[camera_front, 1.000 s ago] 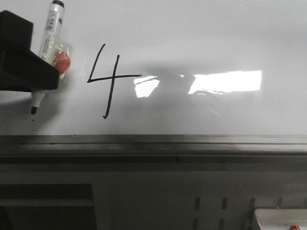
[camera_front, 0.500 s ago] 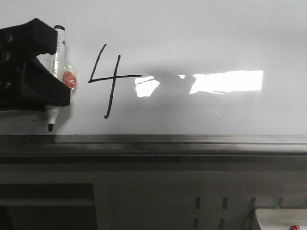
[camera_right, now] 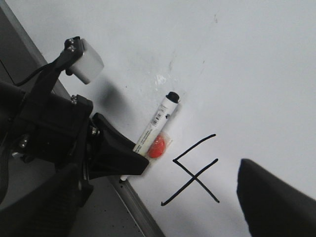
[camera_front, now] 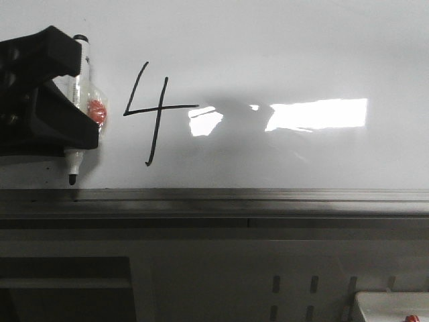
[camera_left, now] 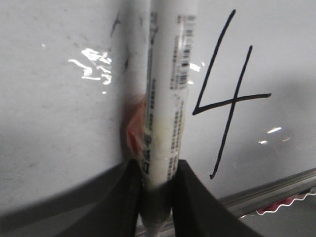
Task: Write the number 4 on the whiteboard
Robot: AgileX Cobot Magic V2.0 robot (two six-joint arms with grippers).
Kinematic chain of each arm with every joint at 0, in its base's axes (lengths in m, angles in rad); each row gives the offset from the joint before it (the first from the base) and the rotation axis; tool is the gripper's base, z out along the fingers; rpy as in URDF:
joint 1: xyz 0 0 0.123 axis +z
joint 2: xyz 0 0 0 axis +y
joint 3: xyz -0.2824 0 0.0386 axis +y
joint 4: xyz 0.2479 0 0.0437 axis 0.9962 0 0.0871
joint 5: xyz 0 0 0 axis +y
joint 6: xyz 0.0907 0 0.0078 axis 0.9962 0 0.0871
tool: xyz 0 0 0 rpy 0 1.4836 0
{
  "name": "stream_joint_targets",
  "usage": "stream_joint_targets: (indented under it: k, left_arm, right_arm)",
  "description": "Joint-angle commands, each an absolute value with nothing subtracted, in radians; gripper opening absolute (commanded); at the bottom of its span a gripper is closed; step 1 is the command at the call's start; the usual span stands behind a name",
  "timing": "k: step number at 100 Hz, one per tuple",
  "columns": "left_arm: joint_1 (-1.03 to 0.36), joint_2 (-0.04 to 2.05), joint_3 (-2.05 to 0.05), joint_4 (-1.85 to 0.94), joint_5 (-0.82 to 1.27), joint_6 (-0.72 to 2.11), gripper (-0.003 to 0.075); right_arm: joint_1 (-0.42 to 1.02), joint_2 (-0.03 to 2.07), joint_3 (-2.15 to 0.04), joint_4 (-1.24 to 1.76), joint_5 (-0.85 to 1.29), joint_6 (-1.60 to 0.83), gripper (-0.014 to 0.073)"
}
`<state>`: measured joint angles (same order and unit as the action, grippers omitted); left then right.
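Observation:
The number 4 (camera_front: 155,107) stands in thin black strokes on the whiteboard (camera_front: 301,54). My left gripper (camera_front: 70,137) is at its left, shut on a white marker (camera_front: 74,163) with its black tip pointing down, just above the grey edge rail (camera_front: 234,196). A red piece in clear wrap (camera_front: 97,111) is fixed to the marker. In the left wrist view the marker (camera_left: 165,98) sits between the black jaws, with the 4 (camera_left: 232,98) beside it. The right wrist view shows the 4 (camera_right: 195,170), the marker (camera_right: 158,121) and my right gripper (camera_right: 163,210) open, its fingers (camera_right: 276,197) wide apart.
A bright rectangular glare (camera_front: 315,114) lies on the board to the right of the 4. Below the rail is a grey cabinet with slots (camera_front: 295,285). A white object with a red spot (camera_front: 392,305) sits at the bottom right corner.
My left gripper has moved down and a little right with the marker. The tip is now close above the rail. The 4 is unchanged.

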<state>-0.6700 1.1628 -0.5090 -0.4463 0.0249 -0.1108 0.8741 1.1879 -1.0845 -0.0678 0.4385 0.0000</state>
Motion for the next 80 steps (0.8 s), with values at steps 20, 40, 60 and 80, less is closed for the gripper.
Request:
stream_joint_targets:
  k: [20, 40, 60, 80]
  left_arm:
    - [-0.672, 1.111, -0.536, -0.420, -0.037, -0.121, 0.0389]
    - [-0.672, 0.984, -0.536, -0.373, -0.010, -0.114, 0.0388]
    - [-0.672, 0.785, -0.522, -0.197, 0.000, -0.113, 0.0036]
    - [-0.672, 0.562, -0.437, -0.092, -0.007, -0.109, -0.0020]
  right_arm:
    - [0.869, 1.160, -1.119, -0.080, 0.372, -0.013, 0.0570]
    - [0.869, 1.122, -1.100, -0.089, 0.371, -0.013, 0.0412]
    - [0.869, 1.003, -0.978, -0.089, 0.305, -0.013, -0.0072]
    - [0.869, 0.812, -0.755, -0.089, 0.153, -0.013, -0.0064]
